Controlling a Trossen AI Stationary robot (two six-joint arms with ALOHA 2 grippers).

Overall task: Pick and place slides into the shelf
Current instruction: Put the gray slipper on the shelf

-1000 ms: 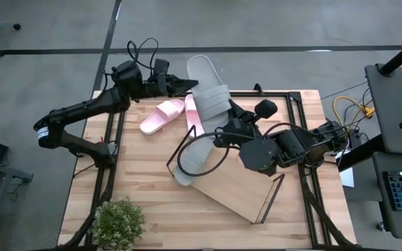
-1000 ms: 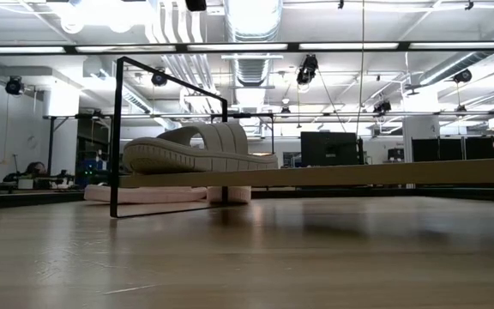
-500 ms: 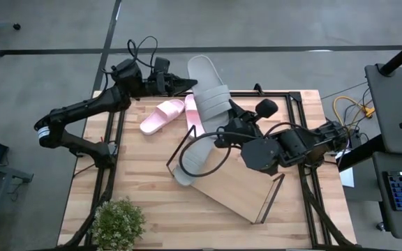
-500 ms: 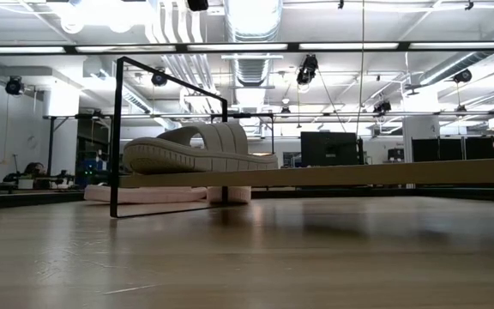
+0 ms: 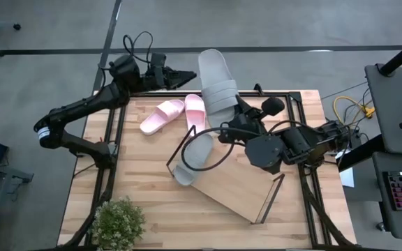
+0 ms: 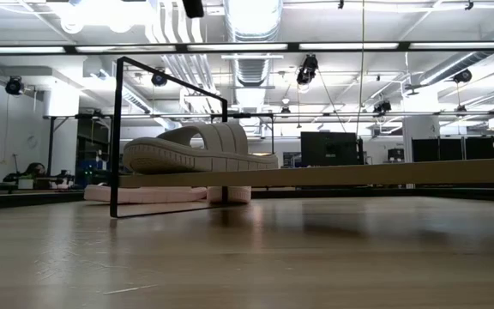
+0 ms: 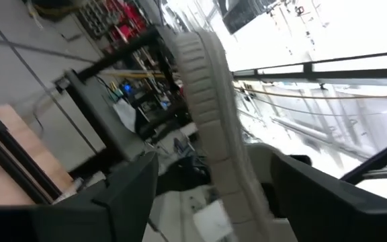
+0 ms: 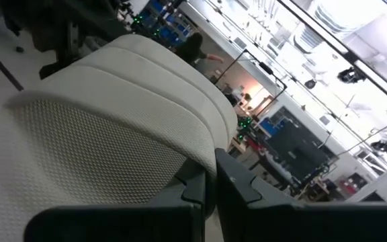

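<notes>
One grey slide [image 5: 217, 82] hangs lifted over the table's far edge, with my right gripper [image 5: 239, 113] shut on it. My left gripper [image 5: 185, 74] stands open just left of that slide. In the left wrist view the slide's side edge [image 7: 210, 121] runs between the spread fingers [image 7: 127, 195], apart from both. A second grey slide [image 5: 193, 156] [image 6: 197, 149] rests sole down on the left end of the shelf [image 5: 237, 187], a light board held askew above the table. The pink pair [image 5: 162, 116] [image 5: 195, 111] lies on the tabletop behind it. My right gripper pinches the lifted slide's ribbed strap at its edge [image 8: 195, 156] between the two shut fingers [image 8: 232, 188]. The fingers come slanting from the table's right side. The slide is clear of the table, strap side up, its long end reaching past the far edge.
A small potted plant [image 5: 118, 222] stands at the near left corner. Dark wire frames [image 6: 120, 129] rise at the shelf's short ends. Cables loop beside my right arm [image 5: 208, 150]. Bare tabletop [image 5: 145, 181] lies left of the shelf.
My left gripper has opened, let go of the lifted grey slide and drawn back a little toward the far left. The slide, still held by my right gripper, has swung toward the table's right and far edge. My right gripper has shifted slightly right.
</notes>
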